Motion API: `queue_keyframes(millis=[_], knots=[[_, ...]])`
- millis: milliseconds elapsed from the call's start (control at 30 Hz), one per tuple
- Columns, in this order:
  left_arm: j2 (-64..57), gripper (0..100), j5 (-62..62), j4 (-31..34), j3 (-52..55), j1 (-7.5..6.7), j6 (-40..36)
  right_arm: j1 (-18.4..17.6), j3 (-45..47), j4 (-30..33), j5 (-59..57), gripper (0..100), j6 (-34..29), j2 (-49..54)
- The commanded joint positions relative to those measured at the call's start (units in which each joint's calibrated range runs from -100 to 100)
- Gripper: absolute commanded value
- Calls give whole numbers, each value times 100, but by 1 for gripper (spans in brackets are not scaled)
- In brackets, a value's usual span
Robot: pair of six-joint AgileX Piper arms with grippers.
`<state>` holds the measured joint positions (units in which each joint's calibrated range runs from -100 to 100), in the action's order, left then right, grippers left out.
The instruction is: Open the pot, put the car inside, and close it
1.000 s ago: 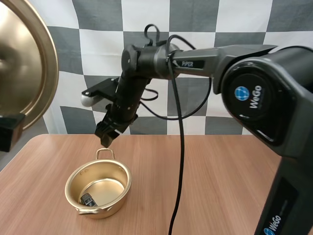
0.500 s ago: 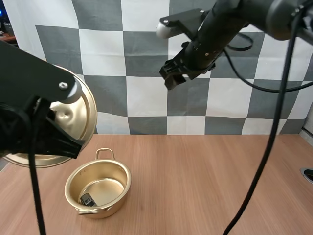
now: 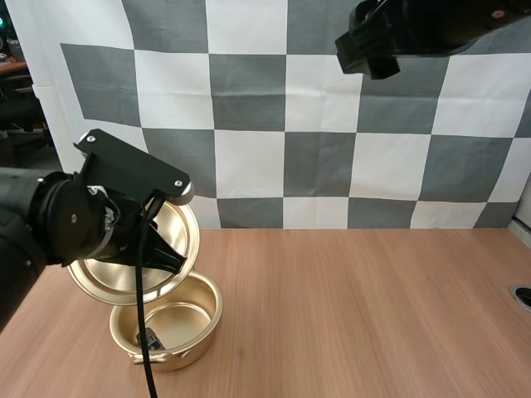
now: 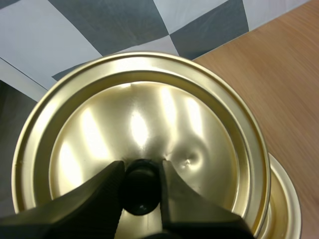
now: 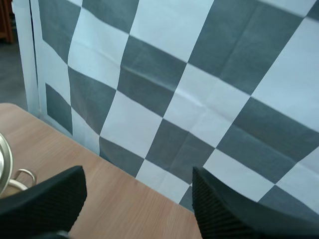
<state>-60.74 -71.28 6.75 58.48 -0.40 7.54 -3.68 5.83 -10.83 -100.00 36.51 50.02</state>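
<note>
Spanning the lower half of the high view, the light brown wooden table (image 3: pixel 373 315) carries the whole job at its lower left. The round golden metal lid (image 3: pixel 176 225) comes next in size: it hangs tilted in the air just above and slightly behind the golden metal pot (image 3: pixel 203 327), its lower edge close over the pot's far rim, apart from it as far as I can tell. The pot stands upright and uncovered near the table's front left.

The left gripper (image 4: pixel 141 172) is clamped on the lid's black knob (image 4: pixel 141 191), one finger on each side, and the lid's shiny top faces the wrist camera. The right gripper (image 5: pixel 139 199) is released, its ribbed fingers standing well apart with nothing between them; in the high view it sits at the upper right of the frame, far above the table.

Smallest is the small dark toy car (image 3: pixel 149 338), lying on the pot's floor towards its near left wall.

I judge the first two steps done and the closing step in hand. The next move calls for levelling the lid, centring it over the rim, lowering it until it seats, then letting go of the knob.
</note>
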Motion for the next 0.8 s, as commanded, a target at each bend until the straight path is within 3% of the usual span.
queue_keyframes(millis=[0, 767], knots=[[351, 0, 183, -31, -3, 1, 9, 1, -9, 7, 0, 100, -1, 750], [2246, 0, -186, -297, -3, 1, 349, 1, -9, 145, 0, 100, -178, 1430]])
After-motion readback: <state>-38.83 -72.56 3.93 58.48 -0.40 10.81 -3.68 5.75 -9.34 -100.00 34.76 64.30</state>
